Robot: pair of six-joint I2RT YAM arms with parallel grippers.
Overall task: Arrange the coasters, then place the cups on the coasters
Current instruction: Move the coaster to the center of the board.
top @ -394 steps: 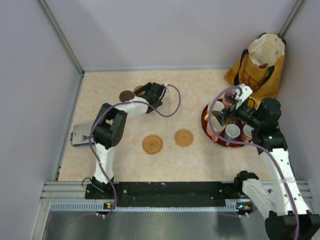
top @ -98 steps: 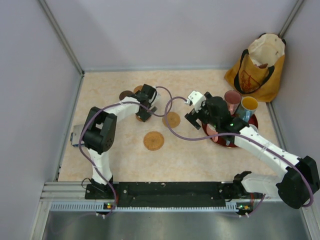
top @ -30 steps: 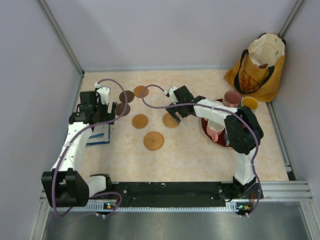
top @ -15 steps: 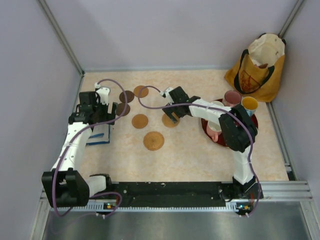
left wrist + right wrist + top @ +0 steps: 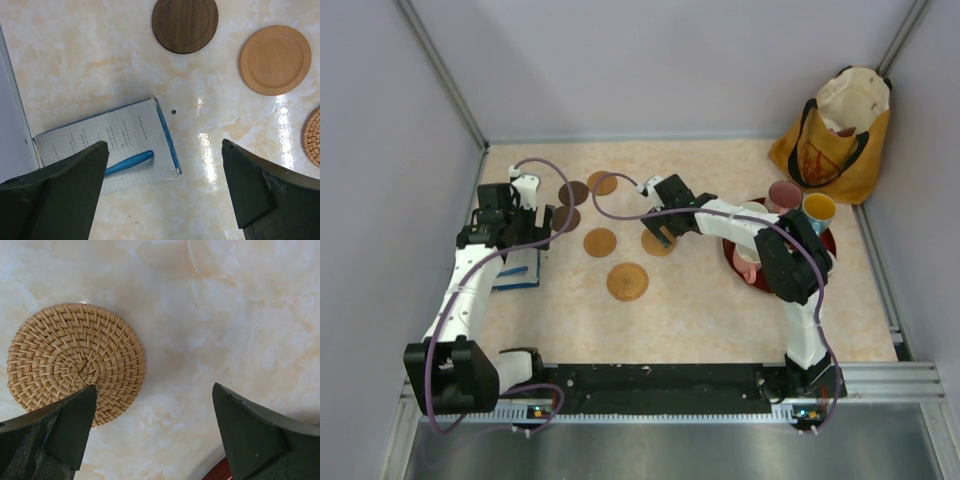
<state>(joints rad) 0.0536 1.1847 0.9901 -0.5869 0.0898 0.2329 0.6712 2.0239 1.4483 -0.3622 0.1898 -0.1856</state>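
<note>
6 round coasters lie flat on the marbled surface (image 5: 700, 320), so none has a long axis or heading. The near woven coaster (image 5: 627, 282) sits about mid-surface. The tan wooden coaster (image 5: 600, 242) is at its 11 o'clock and the second woven coaster (image 5: 75, 362) at its 1 o'clock, below the right end effector (image 5: 154, 387), whose fingers stand wide apart and hold nothing. 2 dark brown coasters (image 5: 573, 191) and 1 more tan coaster (image 5: 602, 183) cluster toward 11 o'clock. The left end effector (image 5: 164, 150), fingers also spread and empty, hovers at 9 o'clock over a notebook (image 5: 107, 145) bearing a blue pen (image 5: 127, 162). The red tray (image 5: 757, 285) at 3 o'clock carries upright cups, mouths up: a pink cup (image 5: 783, 195) at its 12 o'clock, a blue cup with yellow inside (image 5: 817, 207) at 1 o'clock and another pink cup (image 5: 750, 262) at 8 o'clock. The right arm hides the rest.
</note>
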